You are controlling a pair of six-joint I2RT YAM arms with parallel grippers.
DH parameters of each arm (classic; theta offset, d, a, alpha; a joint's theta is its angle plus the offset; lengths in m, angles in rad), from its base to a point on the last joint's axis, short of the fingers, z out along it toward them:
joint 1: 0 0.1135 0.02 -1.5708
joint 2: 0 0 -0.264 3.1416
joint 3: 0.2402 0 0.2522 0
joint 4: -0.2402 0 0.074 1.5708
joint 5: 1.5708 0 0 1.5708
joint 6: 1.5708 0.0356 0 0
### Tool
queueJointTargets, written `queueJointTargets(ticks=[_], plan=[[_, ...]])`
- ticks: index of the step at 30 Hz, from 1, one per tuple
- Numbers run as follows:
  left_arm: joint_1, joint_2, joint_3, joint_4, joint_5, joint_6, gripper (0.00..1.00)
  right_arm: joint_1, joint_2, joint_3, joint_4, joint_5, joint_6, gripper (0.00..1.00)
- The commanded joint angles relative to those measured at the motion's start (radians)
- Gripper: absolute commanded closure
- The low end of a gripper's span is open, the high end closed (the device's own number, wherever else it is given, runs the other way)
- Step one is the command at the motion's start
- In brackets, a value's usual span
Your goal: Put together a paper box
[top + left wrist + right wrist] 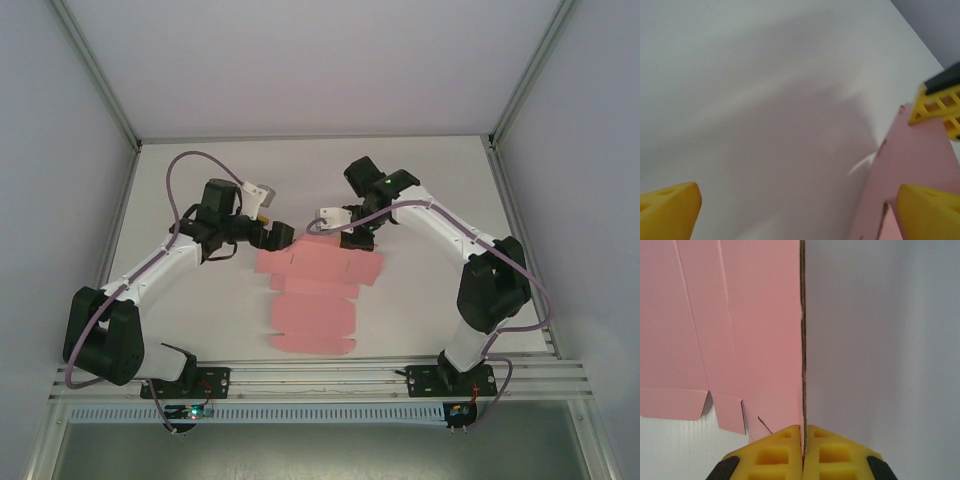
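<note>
Paper box (pixel 315 295): flat pink die-cut sheet on table (pixel 200 290). One edge is pinched between the pressed-together fingers of the right gripper (pixel 803 439). Left gripper (pixel 282 236): fingers spread wide, sheet corner just beside one finger.

White table (pixel 410 310), pale grey enclosure walls (pixel 310 60), aluminium corner posts (pixel 93 70), slotted rail (pixel 320 376) along near edge

Pink sheet (pixel 740 315) runs out of frame ahead and left of my right fingers (pixel 775 452); fingers themselves cut off at base. Left wrist picture blurred: my left fingers (pixel 670 210) cropped to tips, sheet cropped beside right-hand tip.
</note>
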Motion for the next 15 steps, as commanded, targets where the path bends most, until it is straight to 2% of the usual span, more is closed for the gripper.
queueJointTargets(ticks=[1, 6, 9, 15], plan=[[-0.032, 0.002, -0.002, 0.029, 0.054, 0.064, 0.0, -0.005, 0.019, 0.023, -0.023, -0.058, 0.011, 1.0], [-0.065, 0.046, 0.037, 0.028, 0.041, 0.091, 0.0, 0.001, 0.028, 0.02, -0.013, -0.064, 0.033, 1.0], [-0.092, 0.071, 0.051, 0.033, -0.019, 0.097, 0.0, 0.0, 0.031, 0.02, -0.005, -0.081, 0.04, 1.0], [-0.16, 0.085, 0.02, 0.176, -0.35, 0.016, 0.0, 0.001, 0.025, 0.008, -0.006, -0.147, 0.027, 1.0]])
